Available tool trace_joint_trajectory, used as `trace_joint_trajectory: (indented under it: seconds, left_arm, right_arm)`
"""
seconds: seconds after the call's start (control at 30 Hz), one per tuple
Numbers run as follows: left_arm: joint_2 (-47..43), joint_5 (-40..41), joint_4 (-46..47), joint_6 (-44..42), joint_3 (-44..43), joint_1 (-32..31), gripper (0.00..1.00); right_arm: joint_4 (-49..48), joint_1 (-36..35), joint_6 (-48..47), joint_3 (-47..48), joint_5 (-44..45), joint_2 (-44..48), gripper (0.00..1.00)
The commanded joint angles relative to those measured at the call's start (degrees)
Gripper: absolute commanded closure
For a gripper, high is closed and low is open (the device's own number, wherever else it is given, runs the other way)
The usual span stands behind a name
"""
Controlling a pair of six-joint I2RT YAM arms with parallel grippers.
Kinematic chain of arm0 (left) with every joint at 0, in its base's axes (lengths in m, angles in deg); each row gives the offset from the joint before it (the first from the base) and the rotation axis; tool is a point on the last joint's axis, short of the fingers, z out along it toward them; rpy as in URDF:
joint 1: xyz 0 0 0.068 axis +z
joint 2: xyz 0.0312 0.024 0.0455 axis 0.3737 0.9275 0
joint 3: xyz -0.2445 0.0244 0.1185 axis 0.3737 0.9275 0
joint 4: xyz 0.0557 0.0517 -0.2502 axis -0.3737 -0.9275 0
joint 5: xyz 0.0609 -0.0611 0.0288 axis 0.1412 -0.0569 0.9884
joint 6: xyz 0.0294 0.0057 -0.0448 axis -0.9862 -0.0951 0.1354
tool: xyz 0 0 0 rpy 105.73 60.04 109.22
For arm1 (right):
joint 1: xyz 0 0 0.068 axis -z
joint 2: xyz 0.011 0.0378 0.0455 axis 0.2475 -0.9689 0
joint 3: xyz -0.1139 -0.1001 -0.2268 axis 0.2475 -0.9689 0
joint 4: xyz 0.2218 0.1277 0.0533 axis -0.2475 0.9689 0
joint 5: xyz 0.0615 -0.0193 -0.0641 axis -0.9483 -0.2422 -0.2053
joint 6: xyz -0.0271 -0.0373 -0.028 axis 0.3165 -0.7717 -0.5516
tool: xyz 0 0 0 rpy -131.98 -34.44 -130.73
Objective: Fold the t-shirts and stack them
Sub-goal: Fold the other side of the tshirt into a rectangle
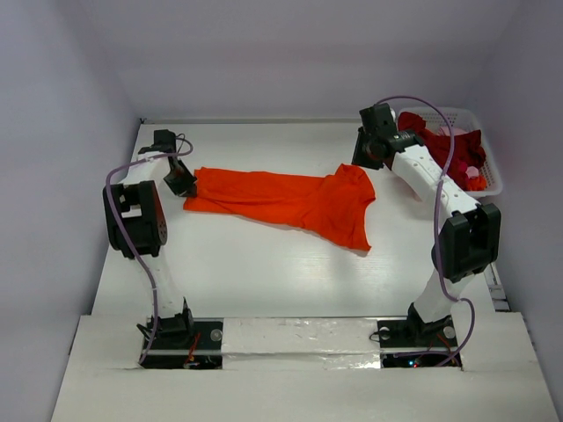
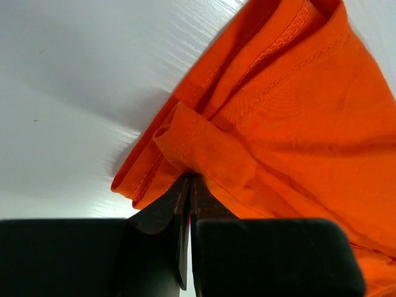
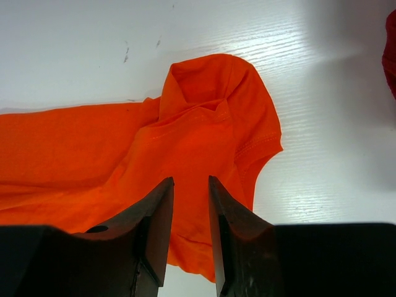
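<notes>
The bright orange t-shirt (image 1: pixel 290 200) lies stretched across the middle of the white table, bunched lengthwise, with its collar end at the right. My left gripper (image 1: pixel 183 180) is at its left end, shut on a fold of the hem (image 2: pixel 198 154). My right gripper (image 1: pixel 368 151) is open and empty, above the shirt's collar and sleeve end (image 3: pixel 204 117), not touching the cloth. Dark red t-shirts (image 1: pixel 449 141) and a pinkish one (image 1: pixel 473 174) lie heaped in the basket at the back right.
A white plastic lattice basket (image 1: pixel 493 171) stands at the table's back right edge, just behind the right arm. White walls enclose the table at the back and sides. Bare table (image 1: pixel 264 272) lies in front of the shirt.
</notes>
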Motion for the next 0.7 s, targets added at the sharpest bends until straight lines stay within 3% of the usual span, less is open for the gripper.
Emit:
trace_joint_trajectory:
  seconds: [0.0,0.67]
  left_arm:
    - [0.6,0.8,-1.1,-1.0,-2.1,-0.6,1.00]
    - [6.7,0.6,-4.0,1.0,-15.3,-2.2,1.00]
  right_arm:
    - [-0.5,-0.1,-0.6,2.3,0.6,-0.1,0.65]
    - [-1.7,-0.1,-0.2,1.0,-1.3,-1.1,0.67]
